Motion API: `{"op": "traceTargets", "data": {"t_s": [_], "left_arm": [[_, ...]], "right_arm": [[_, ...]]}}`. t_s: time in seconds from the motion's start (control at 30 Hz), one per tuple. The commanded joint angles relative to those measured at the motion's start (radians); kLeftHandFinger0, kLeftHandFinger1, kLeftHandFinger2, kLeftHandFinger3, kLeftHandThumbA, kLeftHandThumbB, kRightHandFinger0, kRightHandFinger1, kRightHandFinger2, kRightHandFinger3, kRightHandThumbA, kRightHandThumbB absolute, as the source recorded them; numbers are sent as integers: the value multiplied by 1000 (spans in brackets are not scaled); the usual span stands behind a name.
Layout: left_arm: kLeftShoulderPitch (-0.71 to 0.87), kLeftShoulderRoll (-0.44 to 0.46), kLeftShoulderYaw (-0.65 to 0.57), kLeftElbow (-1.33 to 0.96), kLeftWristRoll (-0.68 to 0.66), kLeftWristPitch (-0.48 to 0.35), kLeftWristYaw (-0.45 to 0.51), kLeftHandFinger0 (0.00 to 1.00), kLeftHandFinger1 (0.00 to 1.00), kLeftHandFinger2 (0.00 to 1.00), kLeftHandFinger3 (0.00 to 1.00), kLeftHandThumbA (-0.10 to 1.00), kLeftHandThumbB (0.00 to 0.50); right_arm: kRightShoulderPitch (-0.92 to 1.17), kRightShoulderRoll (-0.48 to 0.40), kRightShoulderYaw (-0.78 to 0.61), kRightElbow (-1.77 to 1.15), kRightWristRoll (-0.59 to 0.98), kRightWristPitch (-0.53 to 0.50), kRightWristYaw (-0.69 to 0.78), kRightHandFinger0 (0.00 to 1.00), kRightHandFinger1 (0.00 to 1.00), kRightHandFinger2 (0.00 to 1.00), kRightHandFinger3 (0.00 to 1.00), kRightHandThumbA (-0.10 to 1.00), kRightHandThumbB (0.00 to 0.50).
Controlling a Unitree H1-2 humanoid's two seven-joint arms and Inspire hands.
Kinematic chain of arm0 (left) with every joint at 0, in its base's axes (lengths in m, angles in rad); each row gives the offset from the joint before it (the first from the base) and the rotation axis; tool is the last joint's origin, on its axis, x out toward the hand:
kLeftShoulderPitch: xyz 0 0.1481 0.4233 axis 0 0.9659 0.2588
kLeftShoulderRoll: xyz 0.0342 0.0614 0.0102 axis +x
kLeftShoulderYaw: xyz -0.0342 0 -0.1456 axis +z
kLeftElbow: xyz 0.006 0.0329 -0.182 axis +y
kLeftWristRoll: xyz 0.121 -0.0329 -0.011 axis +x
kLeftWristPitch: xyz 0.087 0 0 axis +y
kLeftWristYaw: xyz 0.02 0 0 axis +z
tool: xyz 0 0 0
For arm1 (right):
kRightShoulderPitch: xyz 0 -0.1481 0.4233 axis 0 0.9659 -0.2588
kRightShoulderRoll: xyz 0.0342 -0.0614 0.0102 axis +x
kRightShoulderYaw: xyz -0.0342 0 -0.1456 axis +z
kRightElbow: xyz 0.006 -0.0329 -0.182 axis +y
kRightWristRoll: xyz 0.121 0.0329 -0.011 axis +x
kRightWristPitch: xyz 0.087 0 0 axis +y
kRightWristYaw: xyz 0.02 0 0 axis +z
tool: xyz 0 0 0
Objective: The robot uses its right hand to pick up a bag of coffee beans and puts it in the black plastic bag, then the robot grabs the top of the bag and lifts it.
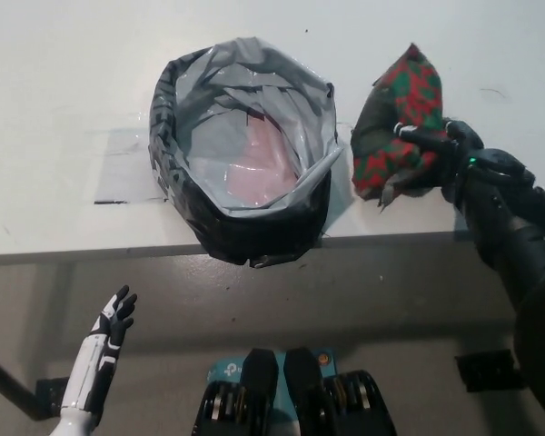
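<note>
Centrally, a white table (64,109) fills the upper half of the view, carrying a black plastic bag (245,154) with its mouth rolled wide open just above centre. At three o'clock from it, just beside its rim, the black right hand (436,154) grips a red-and-green coffee bean bag (400,118), tilted. At seven o'clock, below the table edge, the white left hand (113,322) rests, fingers spread and empty.
</note>
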Motion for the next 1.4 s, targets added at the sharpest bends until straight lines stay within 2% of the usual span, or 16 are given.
{"op": "traceTargets", "data": {"t_s": [0.0, 0.07, 0.1, 0.13, 0.2, 0.23, 0.47, 0.5, 0.53, 0.6, 0.63, 0.67, 0.77, 0.87, 1.2, 1.37], "left_arm": [[-12, 14, 16, -14, -3, -54, 10, 1000, 1000, 1000, 1000, 1000, 232], [-13, 14, 17, -10, -3, -57, 11, 1000, 1000, 1000, 1000, 1000, 230], [-13, 14, 17, -9, -3, -57, 12, 1000, 1000, 1000, 1000, 1000, 229], [-13, 14, 17, -10, -3, -56, 11, 1000, 1000, 1000, 1000, 1000, 228], [-12, 15, 17, -12, -4, -52, 10, 1000, 1000, 1000, 1000, 1000, 234], [-11, 15, 17, -13, -4, -50, 10, 1000, 1000, 1000, 1000, 1000, 236], [-6, 16, 16, -16, -8, -45, 5, 1000, 1000, 1000, 1000, 1000, 233], [-6, 16, 16, -17, -3, -45, 7, 1000, 1000, 1000, 1000, 1000, 232], [-5, 16, 16, -17, -6, -43, 6, 1000, 1000, 1000, 1000, 1000, 232], [-6, 16, 16, -15, -13, -42, 2, 1000, 1000, 1000, 1000, 1000, 232], [-6, 16, 15, -15, -8, -41, 4, 1000, 1000, 1000, 1000, 1000, 237], [-6, 16, 14, -15, -1, -42, 7, 1000, 1000, 1000, 1000, 1000, 234], [-5, 17, 14, -14, 6, -42, 10, 1000, 1000, 1000, 1000, 1000, 243], [-3, 13, 15, -7, -1, -52, 9, 1000, 1000, 1000, 1000, 1000, 231], [4, 20, 15, -21, -9, -40, -2, 1000, 1000, 1000, 1000, 1000, 249], [4, 22, 13, -13, -1, -48, 0, 1000, 1000, 1000, 1000, 1000, 254]], "right_arm": [[-64, 13, -419, -18, 522, 46, 176, 0, 139, 715, 748, -100, 75], [-74, 11, -454, -28, 535, 62, 220, 0, 181, 700, 669, -100, 57], [-75, 10, -459, -30, 532, 64, 234, 0, 221, 683, 708, -100, 53], [-85, 6, -467, -39, 536, 81, 249, 0, 280, 707, 745, -100, 95], [-105, 2, -480, -66, 544, 114, 270, 0, 347, 697, 990, -100, 109], [-112, 2, -485, -82, 548, 128, 277, 0, 354, 697, 1000, -100, 105], [-167, 49, -461, -337, 552, 230, 207, 0, 237, 780, 1000, -100, 139], [-172, 54, -455, -362, 554, 245, 195, 0, 227, 768, 979, -100, 140], [-179, 58, -439, -390, 551, 261, 198, 0, 180, 696, 619, -100, 111], [-186, 71, -401, -464, 544, 290, 192, 0, 234, 678, 702, -100, 124], [-191, 77, -383, -494, 552, 299, 185, 0, 258, 687, 933, -100, 130], [-198, 81, -360, -522, 563, 305, 181, 0, 266, 685, 998, -100, 121], [-215, 94, -317, -580, 602, 309, 148, 0, 277, 707, 1000, -100, 150], [-220, 91, -242, -622, 625, 309, 153, 0, 266, 691, 1000, -100, 118], [-192, 64, -59, -735, 675, 309, 137, 0, 255, 644, 1000, -100, 99], [-224, 48, 130, -750, 604, 309, 165, 0, 267, 686, 1000, -100, 103]]}}
